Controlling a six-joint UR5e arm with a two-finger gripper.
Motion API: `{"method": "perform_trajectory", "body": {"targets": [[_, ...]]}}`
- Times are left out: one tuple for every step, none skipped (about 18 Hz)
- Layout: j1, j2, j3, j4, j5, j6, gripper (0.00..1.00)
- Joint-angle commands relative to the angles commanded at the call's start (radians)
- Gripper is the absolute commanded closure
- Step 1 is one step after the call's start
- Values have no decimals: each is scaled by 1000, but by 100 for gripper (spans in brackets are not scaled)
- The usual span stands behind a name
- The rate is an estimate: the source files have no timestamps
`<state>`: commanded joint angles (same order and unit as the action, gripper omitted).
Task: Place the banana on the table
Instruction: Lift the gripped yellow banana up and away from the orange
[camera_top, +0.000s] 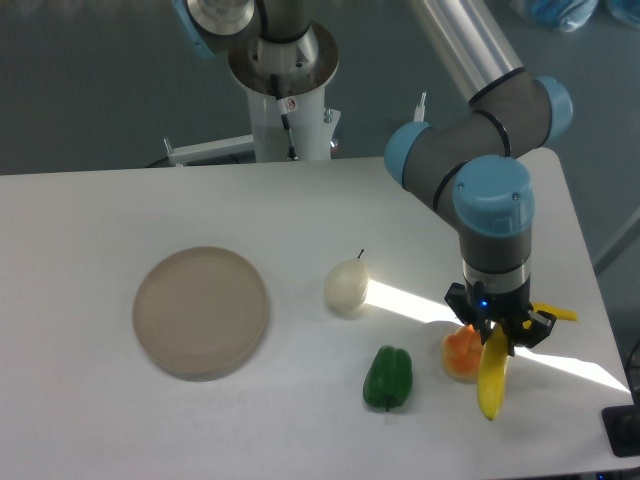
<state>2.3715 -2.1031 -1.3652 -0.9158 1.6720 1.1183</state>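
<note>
Near the right end of the table's front edge, we found the banana (491, 378) hanging almost upright in the gripper (497, 332), its upper part clamped between the jaws and its lower tip pointing down toward the table (120, 210); we could not tell from this view whether that tip touched the surface or hung just above it. We read the gripper as closed narrowly on the banana, with the arm's blue-capped wrist (492, 200) standing straight above it. Just to the left of the banana, touching or nearly so, lay the orange-brown bread roll, partly hidden behind the fingers. Further left along the front sat the green pepper (388, 377), then the pale pear (346, 285) nearer the table's middle, and the round plate (201, 311) well apart toward the left side. A small yellow piece (559, 314) showed to the right of the gripper; we could not make out what it was. We judged that placing well would call for lowering until the tip met bare table on the side away from the bread roll, letting the banana tilt down rather than drop, and only then parting the jaws, so that it neither rolled against its neighbour nor slid off the nearby right edge.
</note>
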Motion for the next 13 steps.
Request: {"method": "perform_trajectory", "body": {"targets": [[0, 3, -2, -2, 0, 0, 74], [0, 8, -2, -3, 2, 0, 74], [0, 17, -6, -11, 0, 2, 74], [3, 35, -23, -11, -2, 5, 74], [6, 54, -47, -11, -2, 15, 74], [6, 73, -72, -11, -2, 29, 74], [9, 92, -95, -11, 0, 50, 74], [15, 118, -121, -12, 2, 81, 74], [32, 145, -152, -12, 5, 112, 74], [47, 173, -190, -12, 5, 142, 74], [67, 205, -233, -12, 2, 175, 74], [90, 228, -277, -11, -1, 216, 74], [107, 242, -313, -11, -2, 266, 74]]}}
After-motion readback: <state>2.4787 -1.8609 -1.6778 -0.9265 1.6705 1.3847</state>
